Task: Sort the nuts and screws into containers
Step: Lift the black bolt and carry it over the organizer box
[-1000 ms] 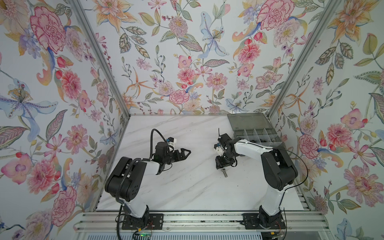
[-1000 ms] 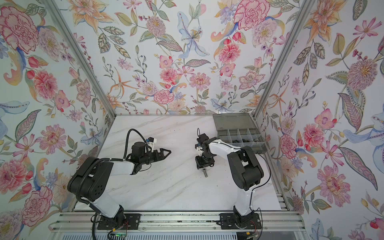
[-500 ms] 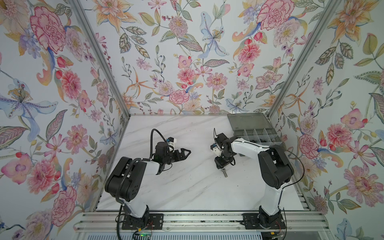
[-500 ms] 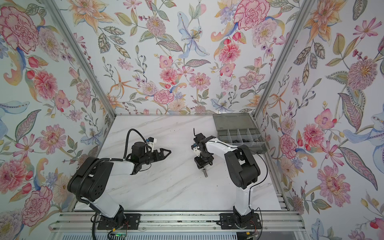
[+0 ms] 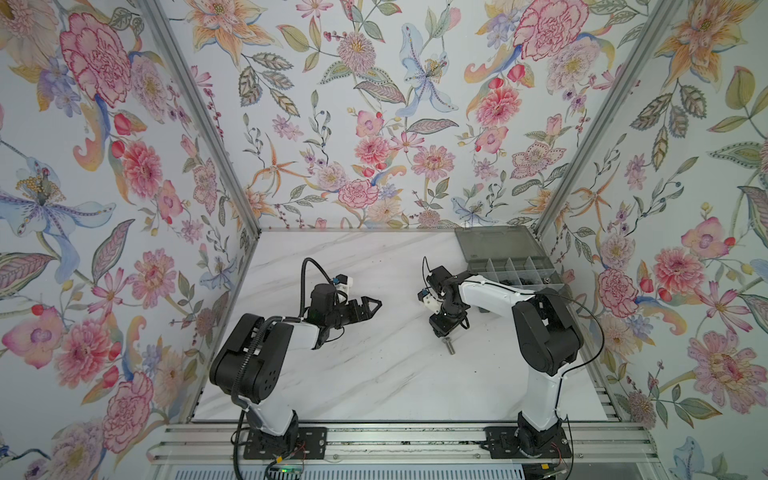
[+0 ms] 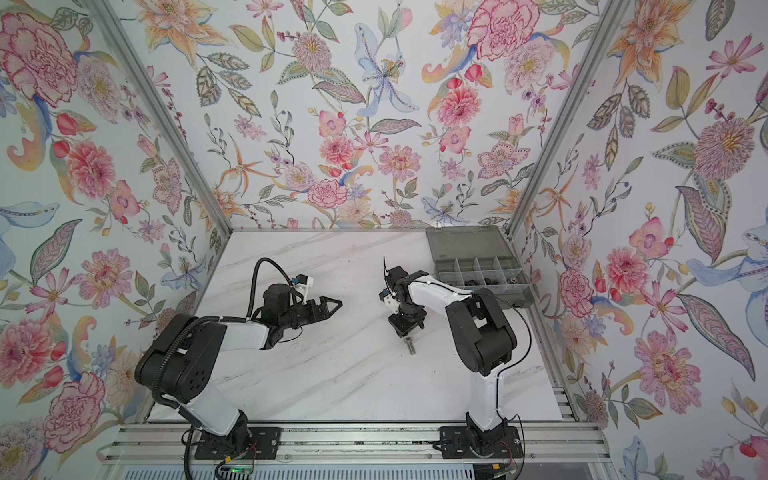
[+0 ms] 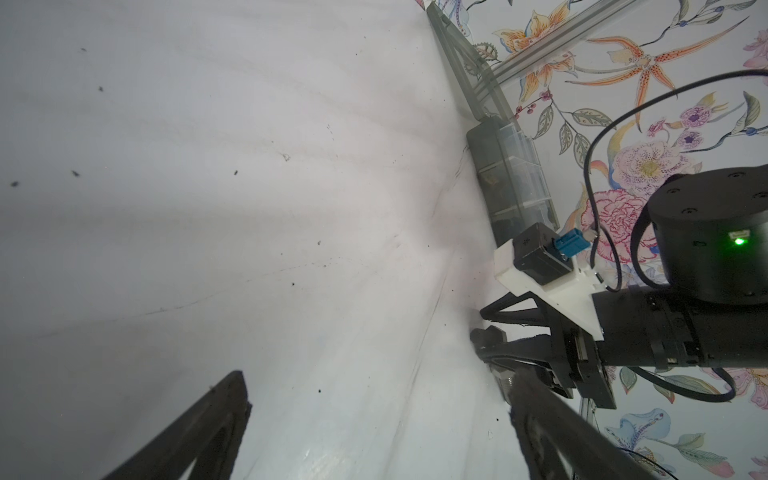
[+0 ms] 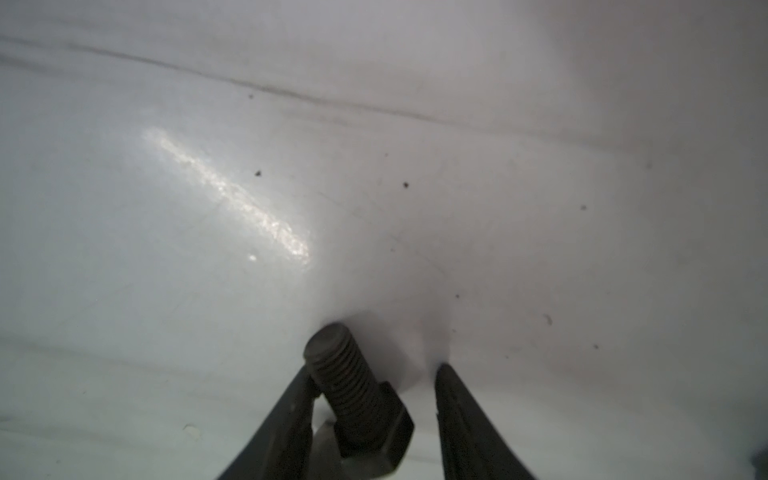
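**Jaws part-open about one hex screw, unclamped**

Jaws, right gripper (image 8: 374,365): part-open, pointed down at the table (image 5: 374,374). One screw (image 8: 357,395) lies between them with its hex head in the gap. Its shank rests against one finger (image 8: 286,424), and a clear gap parts the head from the opposite finger. Nothing is pinched.

Jaws, left gripper (image 7: 378,376): spread wide, nothing between them. It sits over the table left of centre, well apart from the screw.

Item, screw: dull grey metal with a hex head, coarse thread and a flat end. In both top views a second, lighter one lies on the table outside the jaws, its shank pointing toward the near edge.

Item, fingers: black, matte, thin, tapering to points.

Item, table: glossy white marble pattern with grey veins and scattered dark specks.

Item, containers (image 5: 500,267): rectangular cells split by thin dividers in one smoky translucent plastic box at the far right corner. Its flat lid (image 5: 494,243) lies open behind. The near cells hold small dark parts, too small to tell their kinds.
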Controlling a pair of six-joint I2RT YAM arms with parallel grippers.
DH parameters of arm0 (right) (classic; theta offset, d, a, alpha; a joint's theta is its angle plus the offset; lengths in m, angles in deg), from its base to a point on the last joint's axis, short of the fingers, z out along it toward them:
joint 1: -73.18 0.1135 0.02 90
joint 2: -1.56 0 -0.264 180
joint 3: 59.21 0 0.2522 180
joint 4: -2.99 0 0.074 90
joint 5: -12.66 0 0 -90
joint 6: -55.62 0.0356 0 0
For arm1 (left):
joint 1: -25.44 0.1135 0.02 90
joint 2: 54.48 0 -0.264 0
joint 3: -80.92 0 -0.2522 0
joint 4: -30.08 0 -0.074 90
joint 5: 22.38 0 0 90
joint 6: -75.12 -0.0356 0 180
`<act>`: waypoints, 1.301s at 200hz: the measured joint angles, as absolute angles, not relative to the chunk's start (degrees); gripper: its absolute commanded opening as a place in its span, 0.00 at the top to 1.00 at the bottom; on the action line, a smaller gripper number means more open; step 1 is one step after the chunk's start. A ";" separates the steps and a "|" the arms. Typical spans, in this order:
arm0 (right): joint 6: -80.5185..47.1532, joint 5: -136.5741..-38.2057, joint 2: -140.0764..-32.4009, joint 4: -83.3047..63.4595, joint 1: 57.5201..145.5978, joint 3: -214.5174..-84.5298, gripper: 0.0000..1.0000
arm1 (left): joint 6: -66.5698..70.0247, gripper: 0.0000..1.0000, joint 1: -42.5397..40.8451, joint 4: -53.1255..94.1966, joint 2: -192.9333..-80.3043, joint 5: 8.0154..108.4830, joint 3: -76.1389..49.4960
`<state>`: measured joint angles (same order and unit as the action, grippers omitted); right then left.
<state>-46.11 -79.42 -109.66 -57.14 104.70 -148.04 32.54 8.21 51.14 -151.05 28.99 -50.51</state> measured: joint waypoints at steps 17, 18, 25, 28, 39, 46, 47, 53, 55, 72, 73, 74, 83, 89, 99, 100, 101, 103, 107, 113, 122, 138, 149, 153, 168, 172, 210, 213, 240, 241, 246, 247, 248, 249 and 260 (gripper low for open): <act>-45.91 -79.49 -109.66 -57.23 104.70 -148.04 0.55 | 32.54 0.01 8.21 51.14 -151.05 28.97 -50.51; -45.91 -79.49 -109.66 -57.23 104.70 -148.04 0.55 | 32.54 0.01 8.21 51.14 -151.05 28.97 -50.51; -45.76 -79.53 -109.66 -57.25 104.70 -148.04 0.55 | 32.54 0.01 8.21 51.14 -151.05 28.99 -50.51; -45.74 -79.56 -109.66 -57.25 104.70 -148.04 0.55 | 32.54 0.01 8.21 51.14 -151.05 28.97 -50.51; -45.47 -79.64 -109.66 -57.27 104.70 -148.02 0.56 | 32.54 0.01 8.21 51.14 -151.05 28.97 -50.51; -45.28 -79.67 -109.66 -57.27 104.70 -148.02 0.57 | 32.54 0.01 8.21 51.14 -151.05 28.97 -50.51; -45.26 -79.67 -109.66 -57.27 104.70 -148.02 0.57 | 32.54 0.01 8.21 51.14 -151.05 28.97 -50.51; -45.08 -79.69 -109.66 -57.27 104.70 -148.02 0.58 | 32.54 0.01 8.21 51.14 -151.05 28.97 -50.51; -45.08 -79.71 -109.66 -57.27 104.70 -148.02 0.58 | 32.54 0.01 8.21 51.14 -151.05 28.97 -50.51; -44.49 -79.88 -109.66 -57.34 104.70 -147.99 0.64 | 32.54 0.01 8.21 51.14 -151.05 28.97 -50.51; -44.53 -79.88 -109.66 -57.34 104.70 -147.99 0.65 | 32.54 0.01 8.21 51.14 -151.05 28.97 -50.51; -44.51 -79.91 -109.66 -57.36 104.70 -147.99 0.65 | 32.54 0.01 8.21 51.14 -151.05 28.97 -50.51; -44.03 -80.15 -109.66 -57.51 104.70 -147.99 0.70 | 32.54 0.01 8.21 51.14 -151.05 28.97 -50.51; -43.88 -80.32 -109.66 -57.65 104.70 -147.97 0.73 | 32.54 0.01 8.21 51.14 -151.05 28.97 -50.51; -43.64 -80.63 -109.66 -57.69 104.70 -147.97 0.76 | 32.54 0.01 8.21 51.14 -151.05 28.97 -50.51; -43.73 -80.69 -109.66 -57.71 104.70 -147.97 0.77 | 32.54 0.01 8.21 51.14 -151.05 28.97 -50.51; -43.66 -80.69 -109.66 -57.71 104.70 -147.97 0.77 | 32.54 0.01 8.21 51.14 -151.05 28.97 -50.51; -43.38 -80.76 -109.66 -57.73 104.68 -147.97 0.78 | 32.54 0.01 8.21 51.14 -151.05 28.97 -50.51; -43.49 -80.91 -109.63 -57.73 104.64 -147.97 0.79 | 32.54 0.00 8.21 51.14 -151.05 28.97 -50.51; -43.31 -81.17 -109.63 -57.75 104.62 -147.97 0.81 | 32.54 0.01 8.21 51.14 -151.05 28.97 -50.51; -42.98 -81.37 -109.61 -57.78 104.57 -147.97 0.84 | 32.54 0.01 8.21 51.17 -151.05 28.97 -50.51; -42.70 -81.79 -109.57 -57.78 104.27 -147.97 0.89 | 32.54 0.00 8.21 51.17 -151.05 28.97 -50.51; -42.46 -82.33 -109.55 -57.80 103.98 -147.97 0.92 | 32.54 0.01 8.21 51.17 -151.05 28.97 -50.51; -42.41 -82.55 -109.55 -57.80 103.83 -147.97 0.93 | 32.54 0.01 8.21 51.19 -151.05 28.97 -50.51; -41.87 -83.60 -109.55 -57.78 103.17 -147.97 0.95 | 32.54 0.01 8.21 51.19 -151.05 28.97 -50.51; -41.80 -83.88 -109.55 -57.78 103.02 -147.97 0.96 | 32.54 0.01 8.21 51.21 -151.05 28.97 -50.51; -40.21 -85.76 -108.39 -58.02 100.49 -147.97 1.00 | 32.54 0.01 8.21 51.54 -151.05 28.94 -50.51; -40.01 -85.89 -108.17 -58.02 100.18 -147.97 1.00 | 32.54 0.01 8.21 51.58 -151.05 28.94 -50.51; -38.98 -86.59 -105.68 -57.84 97.40 -147.97 1.00 | 32.54 0.01 8.30 51.89 -151.05 28.94 -50.54; -38.94 -86.57 -105.48 -57.80 97.21 -147.97 1.00 | 32.54 0.01 8.30 51.93 -151.05 28.94 -50.56; -38.81 -86.79 -104.83 -57.80 96.62 -147.99 1.00 | 32.54 0.01 8.32 52.04 -151.05 28.92 -50.56; -38.76 -86.79 -104.72 -57.80 96.51 -147.97 1.00 | 32.54 0.01 8.32 52.04 -151.05 28.92 -50.58; -38.72 -86.81 -104.50 -57.75 96.31 -147.97 1.00 | 32.54 0.01 8.32 52.04 -151.05 28.92 -50.56; -38.70 -86.81 -104.43 -57.75 96.22 -147.97 1.00 | 32.54 0.00 8.32 52.06 -151.05 28.92 -50.56; -38.28 -87.03 -102.79 -57.71 94.41 -148.17 1.00 | 32.54 0.01 8.36 52.08 -151.05 28.84 -50.58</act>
